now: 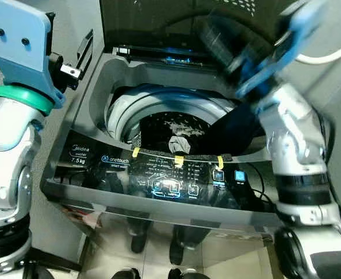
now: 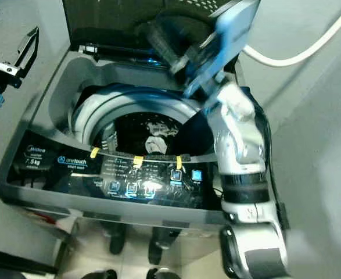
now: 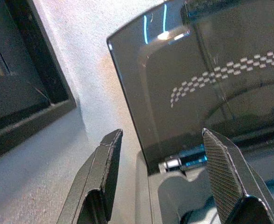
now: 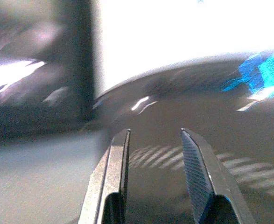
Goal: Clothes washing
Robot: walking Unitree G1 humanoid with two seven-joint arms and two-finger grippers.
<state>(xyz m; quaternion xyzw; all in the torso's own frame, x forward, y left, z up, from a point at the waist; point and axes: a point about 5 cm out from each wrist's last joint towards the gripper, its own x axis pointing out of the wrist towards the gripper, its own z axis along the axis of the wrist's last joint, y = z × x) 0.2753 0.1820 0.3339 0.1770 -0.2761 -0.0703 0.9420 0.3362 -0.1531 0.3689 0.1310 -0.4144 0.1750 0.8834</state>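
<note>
Through my eyes I am looking down into the washing machine (image 1: 94, 174), lid (image 1: 176, 17) up, dark clothes (image 1: 176, 131) lying in the drum — loading looks partly done, and closing the lid and starting are left. One garment (image 1: 234, 131) is draping over the rim below my right jaws (image 2: 170, 40). At my left wrist, the left jaws (image 3: 160, 177) are standing apart, empty, beside the lid. At my right wrist, the jaws are parted too — holding nothing, above the clothes.

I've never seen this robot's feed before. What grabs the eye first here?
The open top-loading washing machine, its drum holding dark clothes, one dark garment draped over the drum's right rim. The right gripper, fingers open, is raised by the upright lid, blurred; the left gripper hangs open beyond the washer's left side.
</note>
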